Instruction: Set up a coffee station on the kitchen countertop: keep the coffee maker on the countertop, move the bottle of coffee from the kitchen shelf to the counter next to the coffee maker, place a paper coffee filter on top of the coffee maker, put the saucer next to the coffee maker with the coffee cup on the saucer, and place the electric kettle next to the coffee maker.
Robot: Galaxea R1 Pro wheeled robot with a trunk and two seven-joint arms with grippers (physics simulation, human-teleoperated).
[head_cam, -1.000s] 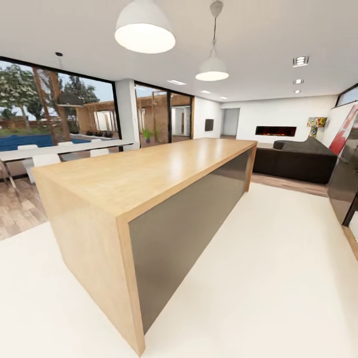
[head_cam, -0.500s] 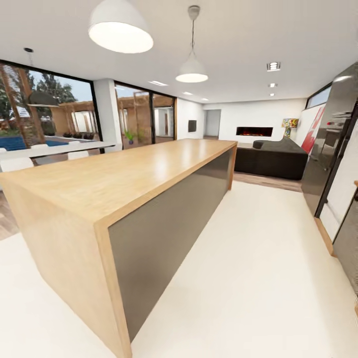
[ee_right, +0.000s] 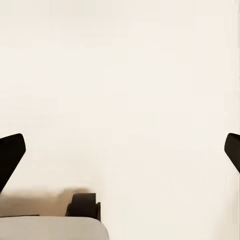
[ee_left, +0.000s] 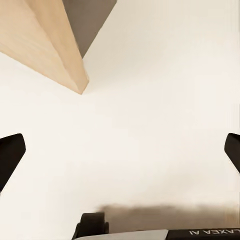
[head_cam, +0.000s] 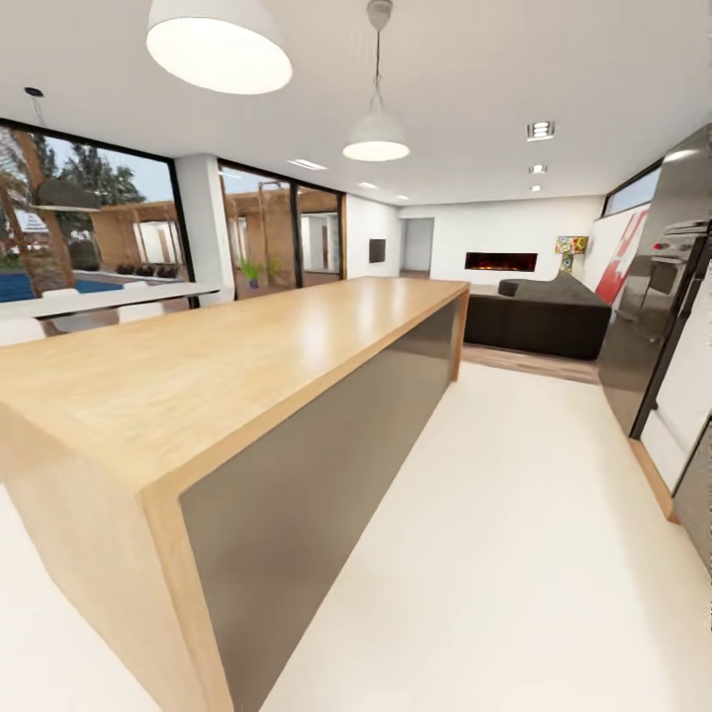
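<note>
My left gripper hangs open over the white floor, its two dark fingertips far apart with nothing between them. A bottom corner of the orange-wood island lies just beyond it. My right gripper is also open and empty, above bare white floor. In the head view the long island runs from the near left toward the far middle, its wooden top bare and its grey side panel facing me.
Tall dark glossy appliances and cabinets line the right wall. White floor forms an aisle between them and the island. A dark sofa and a fireplace stand at the far end. A white dining table stands beyond the island at the left.
The head camera has turned right and moved forward: the island now sits closer and further left, and the dark appliances at the right have come into view.
</note>
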